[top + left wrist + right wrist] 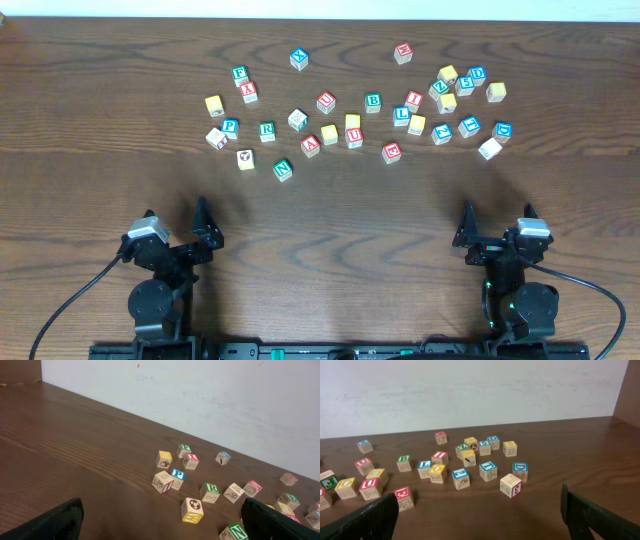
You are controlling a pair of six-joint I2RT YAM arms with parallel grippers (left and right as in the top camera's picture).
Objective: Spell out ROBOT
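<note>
1. Only the overhead shows all the cubes [352,122]: R [267,130] left of centre, B [373,101] right of centre, well apart.
2. Left wrist shows R; right wrist shows B.
3. Left gripper [161,510] and right gripper [480,497] gape wide and empty near the front edge, with open table [320,215] before the cubes.

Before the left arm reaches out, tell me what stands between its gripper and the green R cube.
The ball-picture cube sits right in that line, apart from the green R and nearer the left gripper.
</note>
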